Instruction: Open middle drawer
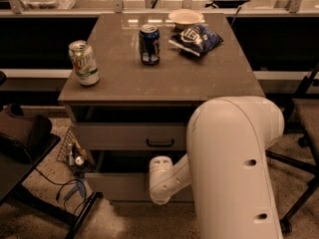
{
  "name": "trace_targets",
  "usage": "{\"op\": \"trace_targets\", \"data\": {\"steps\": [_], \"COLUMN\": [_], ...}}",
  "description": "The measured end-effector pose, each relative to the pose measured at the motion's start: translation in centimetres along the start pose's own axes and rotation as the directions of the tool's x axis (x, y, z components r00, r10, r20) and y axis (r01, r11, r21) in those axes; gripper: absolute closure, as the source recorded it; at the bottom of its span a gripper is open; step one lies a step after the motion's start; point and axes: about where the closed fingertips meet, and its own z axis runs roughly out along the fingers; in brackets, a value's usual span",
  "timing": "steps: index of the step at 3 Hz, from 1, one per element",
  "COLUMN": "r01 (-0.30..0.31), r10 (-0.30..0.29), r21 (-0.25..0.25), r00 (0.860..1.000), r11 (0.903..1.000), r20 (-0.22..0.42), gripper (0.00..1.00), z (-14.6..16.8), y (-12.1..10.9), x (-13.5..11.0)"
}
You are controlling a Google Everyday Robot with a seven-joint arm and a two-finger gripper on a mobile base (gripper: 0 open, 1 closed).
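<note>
Dim, warm brown light, brightest at the far side.
White glare shines on the far edge of the table top (149,21). The big white arm (234,163) catches light at the near right. Dark shadow fills the gaps under the top, and the gripper (159,166) sits low there, near the front. Everything looks a little soft.

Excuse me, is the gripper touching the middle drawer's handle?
Yes, it seems to be at the handle of the middle drawer, hidden behind the arm.
</note>
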Motion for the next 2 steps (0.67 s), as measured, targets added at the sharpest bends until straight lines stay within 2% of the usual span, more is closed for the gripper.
{"op": "trace_targets", "data": {"steps": [2], "r01": [-0.009], "r10": [0.009], "r21": [0.007], "r00": [1.000], "r11": [0.9999], "r20": [0.003], "gripper": [1.00], "z": [-0.36], "y": [0.59], "x": [0.22]}}
